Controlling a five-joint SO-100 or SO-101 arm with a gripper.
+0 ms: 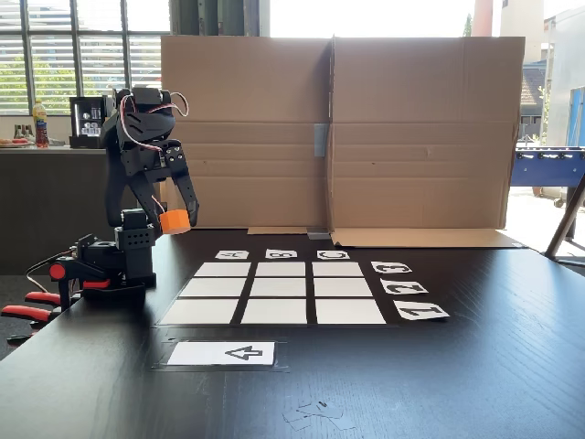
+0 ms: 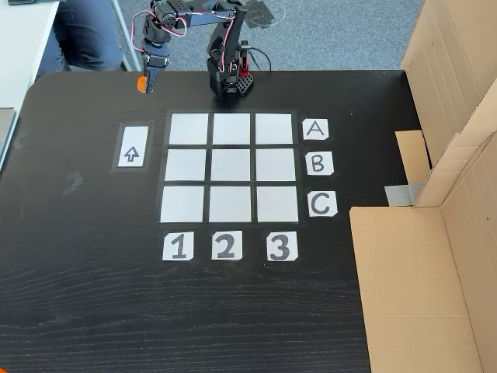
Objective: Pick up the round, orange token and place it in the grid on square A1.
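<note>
Above the table's edge, orange token (image 1: 175, 220) in the claw (image 1: 177, 219).

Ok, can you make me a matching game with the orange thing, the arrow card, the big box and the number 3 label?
Things:
1. token
2. arrow card
3. cardboard box
4. label 3

Places:
a. lying flat on the table beside the grid
b. held between the fingers of the gripper, up off the table
c. under the grid's last column in a fixed view
d. standing at the table's edge

Pairs: 1-b, 2-a, 3-d, 4-c
</note>
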